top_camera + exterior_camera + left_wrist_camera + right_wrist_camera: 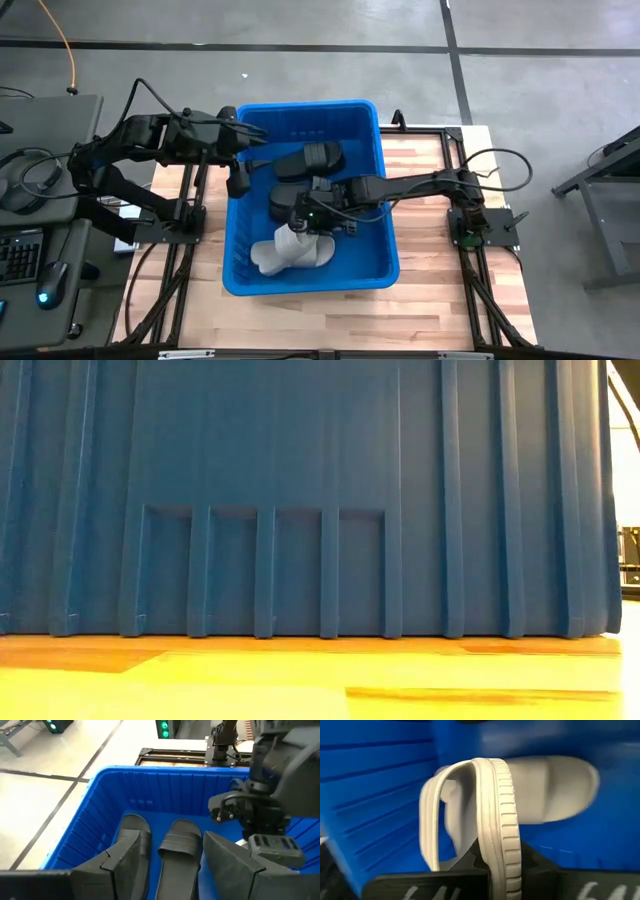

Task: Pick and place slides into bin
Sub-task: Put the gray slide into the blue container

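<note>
You have four slides in the blue bin (382, 190) on the wooden desk (440, 300): two black (177, 850), two grey (290, 252). Right fingers (485, 865) pinch one grey slide's strap (497, 815); left fingers (170, 870) are spread over the bin's edge. Concrete floor (300, 60) surrounds you.

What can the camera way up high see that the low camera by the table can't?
Only the high view shows inside the bin: black slides, light grey slides, the right gripper shut on a grey one, and the left gripper at the bin's edge. Only the low view shows the bin's ribbed outer wall up close. Both show the blue bin on the wooden table.
</note>
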